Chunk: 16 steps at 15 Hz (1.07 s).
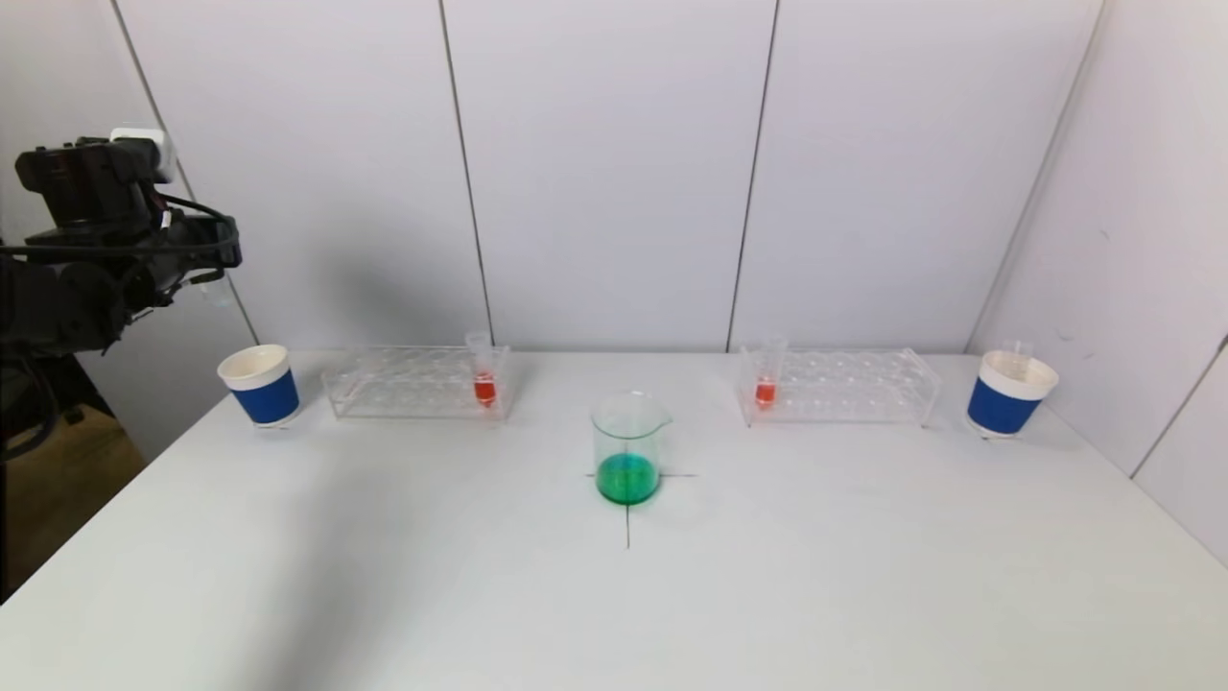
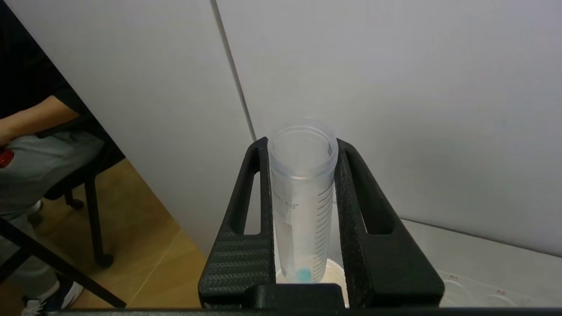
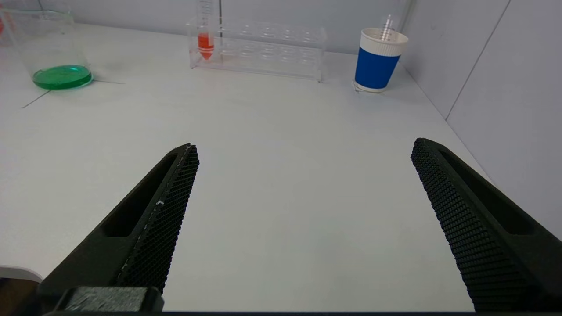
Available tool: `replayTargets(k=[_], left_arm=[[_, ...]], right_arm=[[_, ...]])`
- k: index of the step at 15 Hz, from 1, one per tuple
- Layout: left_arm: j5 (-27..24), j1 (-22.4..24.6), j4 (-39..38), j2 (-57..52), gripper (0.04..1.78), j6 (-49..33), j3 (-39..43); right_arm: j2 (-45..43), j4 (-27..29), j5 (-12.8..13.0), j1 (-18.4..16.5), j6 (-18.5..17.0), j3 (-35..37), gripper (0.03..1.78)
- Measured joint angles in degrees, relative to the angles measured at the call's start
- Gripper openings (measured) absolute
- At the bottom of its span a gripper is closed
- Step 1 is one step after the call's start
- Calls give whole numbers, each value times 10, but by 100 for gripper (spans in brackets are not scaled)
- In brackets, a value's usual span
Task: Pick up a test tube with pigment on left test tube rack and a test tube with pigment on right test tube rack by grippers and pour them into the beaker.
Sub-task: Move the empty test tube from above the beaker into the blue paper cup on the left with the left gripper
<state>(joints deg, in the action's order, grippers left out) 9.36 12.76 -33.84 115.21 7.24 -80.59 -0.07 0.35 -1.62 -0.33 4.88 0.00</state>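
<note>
My left gripper (image 2: pixel 302 145) is shut on a clear test tube (image 2: pixel 303 197) that holds only a small blue drop at its tip. It hangs high above the left paper cup (image 2: pixel 330 273), at the table's far left (image 1: pixel 213 278). The glass beaker (image 1: pixel 628 451) with green liquid stands on the cross mark at the centre. A tube with red pigment (image 1: pixel 484 382) stands in the left rack (image 1: pixel 403 384), another (image 1: pixel 766 386) in the right rack (image 1: pixel 854 386). My right gripper (image 3: pixel 305 145) is open and empty, low over the front right of the table, out of the head view.
A blue-and-white paper cup (image 1: pixel 260 386) stands left of the left rack. A second cup (image 1: pixel 1009 395) right of the right rack holds an empty tube (image 1: pixel 1015 350). White wall panels close the back and right side. A seated person shows beyond the table's left edge.
</note>
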Motion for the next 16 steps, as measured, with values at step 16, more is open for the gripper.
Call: replayTargets(k=[16], left_arm=[[-1, 6, -127, 63, 44, -16, 103]], right_arm=[[0, 0, 0, 0, 0, 0, 176]])
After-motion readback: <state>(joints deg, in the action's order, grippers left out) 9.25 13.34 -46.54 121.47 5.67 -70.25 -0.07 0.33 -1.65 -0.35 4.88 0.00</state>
